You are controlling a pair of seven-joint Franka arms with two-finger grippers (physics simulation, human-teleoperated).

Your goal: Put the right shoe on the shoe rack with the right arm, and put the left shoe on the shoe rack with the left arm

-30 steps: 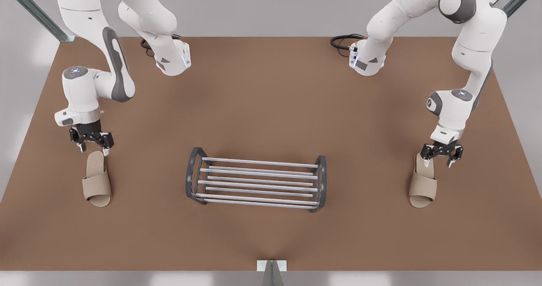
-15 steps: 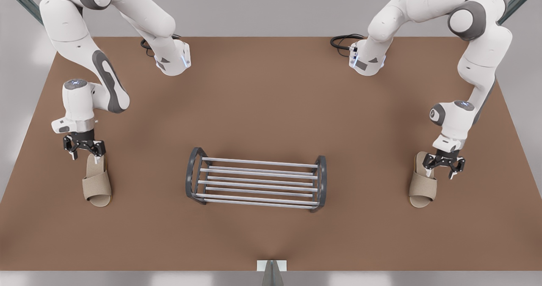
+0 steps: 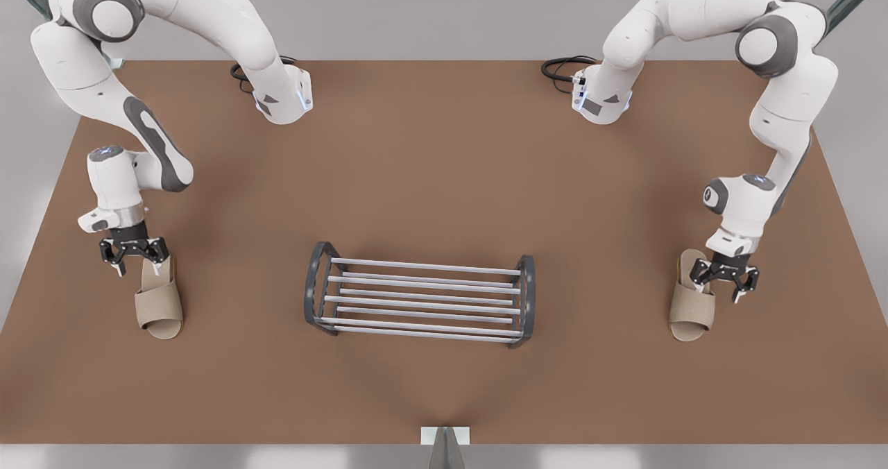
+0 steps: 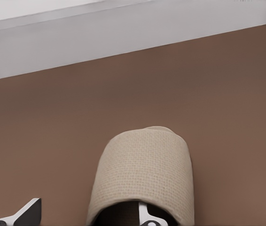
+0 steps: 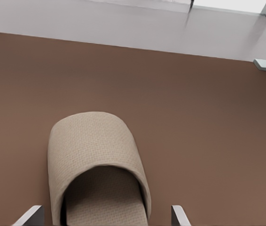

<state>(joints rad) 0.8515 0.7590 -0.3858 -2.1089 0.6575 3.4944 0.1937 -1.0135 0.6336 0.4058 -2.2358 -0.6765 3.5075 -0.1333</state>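
I had lowered both black two-finger grippers, fingers spread: right gripper point(image 3: 139, 268) over the beige fabric right shoe point(image 3: 159, 301) lower left, left gripper point(image 3: 719, 288) over the left shoe point(image 3: 692, 307) lower right, ready to close.

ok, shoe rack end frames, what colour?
Dark grey, with pale grey bars between. The shoe rack shows best in the front view.

Brown table point(image 3: 444, 177), black cables point(image 3: 562, 66)
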